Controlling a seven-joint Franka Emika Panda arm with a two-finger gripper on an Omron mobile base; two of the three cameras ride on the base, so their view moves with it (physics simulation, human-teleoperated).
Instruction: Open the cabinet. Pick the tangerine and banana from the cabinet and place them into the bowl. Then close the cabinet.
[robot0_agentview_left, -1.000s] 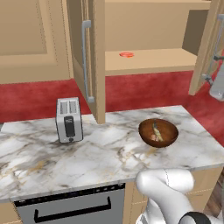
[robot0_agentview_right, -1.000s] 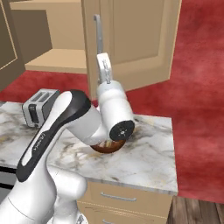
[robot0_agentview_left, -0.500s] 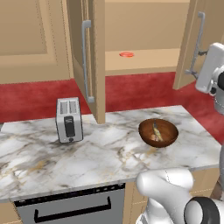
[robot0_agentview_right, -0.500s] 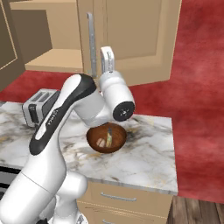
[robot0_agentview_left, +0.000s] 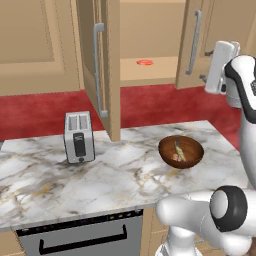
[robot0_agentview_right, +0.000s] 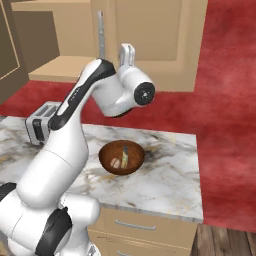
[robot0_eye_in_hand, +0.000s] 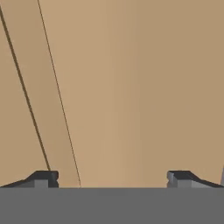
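The cabinet (robot0_agentview_left: 150, 30) has both doors swung out. On its shelf lies a flat red-orange thing. The dark bowl (robot0_agentview_left: 165, 147) (robot0_agentview_right: 107, 155) sits on the counter with the banana (robot0_agentview_left: 178, 150) (robot0_agentview_right: 125, 155) inside it. My gripper (robot0_agentview_left: 205, 65) (robot0_agentview_right: 126, 49) is raised at the outer face of the right door (robot0_agentview_left: 197, 40), beside its silver handle (robot0_agentview_left: 192, 42). The hand view looks close onto the tan door panel (robot0_eye_in_hand: 122, 87), and the gripper (robot0_eye_in_hand: 111, 179) is open with nothing between the fingertips (robot0_eye_in_hand: 41, 178).
The left door (robot0_agentview_left: 107, 70) juts out over the marble counter (robot0_agentview_left: 120, 175), its handle (robot0_agentview_left: 97, 70) facing left. A silver toaster (robot0_agentview_left: 79, 136) (robot0_agentview_right: 42, 122) stands on the counter's left. An oven front (robot0_agentview_left: 80, 235) sits below. The wall behind is red.
My hand has moved up and left, clear of the bowl. The right door has swung left, toward shut, with the hand against its outer face. The gripper stays open.
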